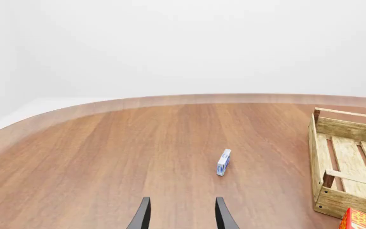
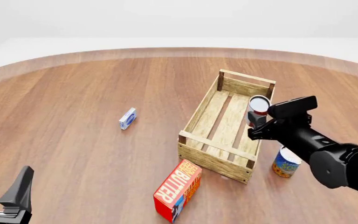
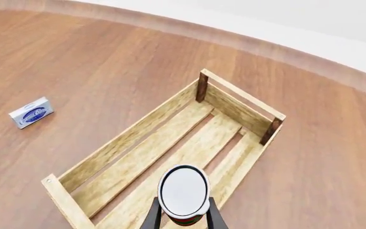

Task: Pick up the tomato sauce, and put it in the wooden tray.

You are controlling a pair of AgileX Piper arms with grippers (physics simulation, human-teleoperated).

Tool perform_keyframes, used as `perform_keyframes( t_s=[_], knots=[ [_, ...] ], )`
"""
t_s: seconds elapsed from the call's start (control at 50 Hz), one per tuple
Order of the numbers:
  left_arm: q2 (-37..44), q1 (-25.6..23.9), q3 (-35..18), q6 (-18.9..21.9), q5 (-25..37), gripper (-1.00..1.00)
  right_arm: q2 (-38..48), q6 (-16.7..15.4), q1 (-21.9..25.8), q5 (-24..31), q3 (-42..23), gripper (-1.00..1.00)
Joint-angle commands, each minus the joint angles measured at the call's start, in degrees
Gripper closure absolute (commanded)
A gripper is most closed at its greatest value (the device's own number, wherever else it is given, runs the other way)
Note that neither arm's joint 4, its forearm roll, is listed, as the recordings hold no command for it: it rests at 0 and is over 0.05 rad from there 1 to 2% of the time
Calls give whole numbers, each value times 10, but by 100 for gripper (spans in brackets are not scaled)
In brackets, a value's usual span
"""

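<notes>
Over brown wood table [image 2: 92,140], right gripper [image 3: 181,217] squeezes small, hard, slippery red-label tomato sauce can [image 3: 184,193] by its sides above light slatted wooden tray [image 2: 199,113]; left gripper [image 1: 181,214] hangs open.

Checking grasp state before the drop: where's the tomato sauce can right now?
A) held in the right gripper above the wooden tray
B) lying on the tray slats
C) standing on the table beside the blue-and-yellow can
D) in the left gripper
A: the right gripper clamps the tomato sauce, silver top up, over the wooden tray slats.

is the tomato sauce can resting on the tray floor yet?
No. In the right wrist view the tomato sauce is clamped in the right gripper, held above the slats of the wooden tray, not resting on them.
</notes>
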Motion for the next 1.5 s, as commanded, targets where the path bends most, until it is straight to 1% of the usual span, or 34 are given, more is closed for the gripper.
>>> perform_keyframes(
  t_s=[0.02,0.56,1.5],
  knots=[
    [0,0,0,0,0,-100,28,10,2,-16,-14,100],
    [0,0,0,0,0,-100,101,13,3,-50,-46,100],
    [0,0,0,0,0,-100,217,7,-3,-84,-119,100]
  ],
)
